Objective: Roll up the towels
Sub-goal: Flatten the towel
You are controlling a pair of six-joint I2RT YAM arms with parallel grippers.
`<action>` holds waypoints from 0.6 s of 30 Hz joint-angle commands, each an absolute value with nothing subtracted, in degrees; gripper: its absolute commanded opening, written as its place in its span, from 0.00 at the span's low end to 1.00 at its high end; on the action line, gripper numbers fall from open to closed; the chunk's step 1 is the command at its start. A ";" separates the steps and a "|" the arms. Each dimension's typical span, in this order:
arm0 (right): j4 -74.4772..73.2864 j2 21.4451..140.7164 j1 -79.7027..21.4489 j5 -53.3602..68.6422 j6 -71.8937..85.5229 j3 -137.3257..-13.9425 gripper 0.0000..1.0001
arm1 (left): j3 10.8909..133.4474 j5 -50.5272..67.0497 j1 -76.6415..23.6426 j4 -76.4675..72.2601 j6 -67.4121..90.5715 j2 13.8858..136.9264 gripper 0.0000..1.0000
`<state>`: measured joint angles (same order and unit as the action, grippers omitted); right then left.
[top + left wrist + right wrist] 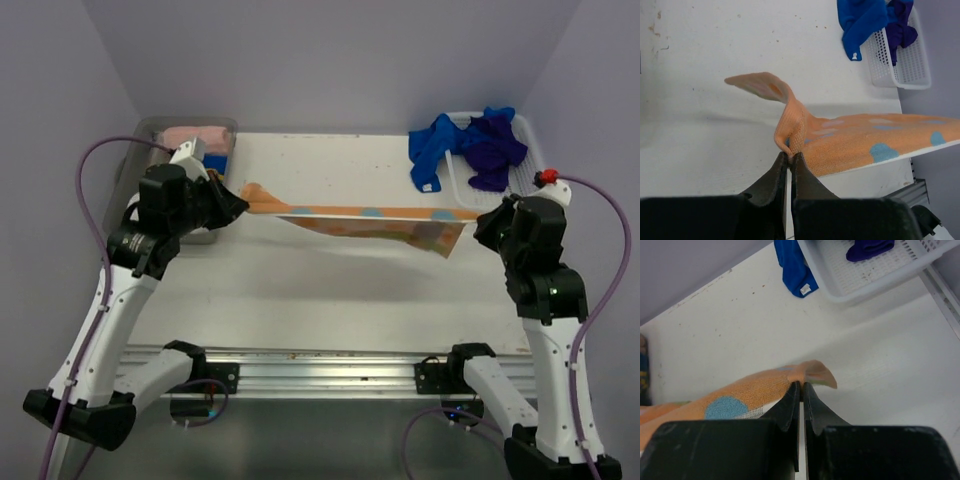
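Orange towel point(370, 222) taut; blue towel point(791, 267) tag point(806, 288) perhaps blank.

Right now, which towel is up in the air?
The orange dotted towel: the left claw and right claw pinch its ends, holding it above the table. The blue towel and purple towel lie at the white basket.

A towel point(370, 222) is held across mid-frame, above the table point(330, 290), between the left gripper point(238, 200) and right gripper point(478, 222). A bin point(150, 126) is placed upper left, a basket point(528, 140) of piled towels point(490, 145) upper right
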<state>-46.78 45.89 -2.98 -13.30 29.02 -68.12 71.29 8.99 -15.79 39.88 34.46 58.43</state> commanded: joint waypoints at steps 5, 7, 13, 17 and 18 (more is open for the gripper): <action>-59.23 37.19 -1.93 -20.39 28.04 -73.82 0.00 | 72.68 3.34 -14.59 51.48 35.15 49.58 0.00; -61.95 36.48 -1.93 -20.13 28.47 -75.49 0.00 | 73.30 3.69 -14.59 53.86 36.73 48.00 0.00; -60.48 35.77 -1.93 -16.00 30.14 -67.63 0.00 | 68.04 7.73 -14.59 56.17 45.34 47.02 0.00; -51.52 39.71 -1.93 -12.84 31.29 -58.02 0.00 | 59.26 5.46 -14.59 49.78 49.04 50.96 0.00; -46.72 43.21 -1.93 -12.57 31.38 -56.44 0.00 | 58.19 4.84 -14.59 48.01 49.65 54.28 0.00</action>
<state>-55.75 36.86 -2.85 -9.78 31.53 -61.17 62.65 10.92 -15.81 51.05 46.17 48.40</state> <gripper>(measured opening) 0.023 0.030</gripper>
